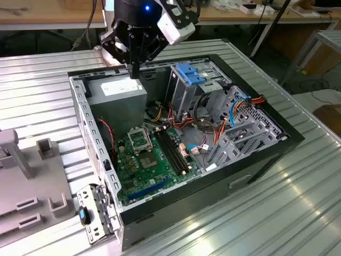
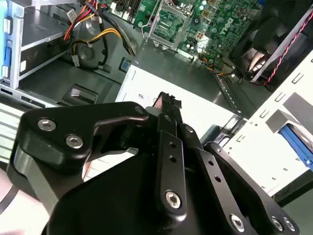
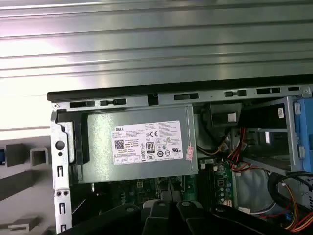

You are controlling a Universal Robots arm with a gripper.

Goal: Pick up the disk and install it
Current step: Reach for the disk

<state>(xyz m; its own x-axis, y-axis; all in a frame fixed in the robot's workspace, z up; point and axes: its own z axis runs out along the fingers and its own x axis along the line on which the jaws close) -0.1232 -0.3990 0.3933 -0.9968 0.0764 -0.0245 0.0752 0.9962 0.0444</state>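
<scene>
At the exterior view's left, a grey holder (image 1: 32, 181) stands on the ribbed metal worktop (image 1: 42, 69) beside the open computer case (image 1: 287, 140). In the second wrist view the disk (image 2: 296, 143) shows as a blue-railed edge lying in that holder, apart from the end effector (image 1: 135, 70). The end effector hangs just above the grey power supply (image 1: 118, 93) inside the case, its fingers pressed together on nothing, and further right are the green motherboard (image 1: 149, 160) and the drive cage (image 1: 186, 93) with a blue bracket (image 1: 190, 73) on top
</scene>
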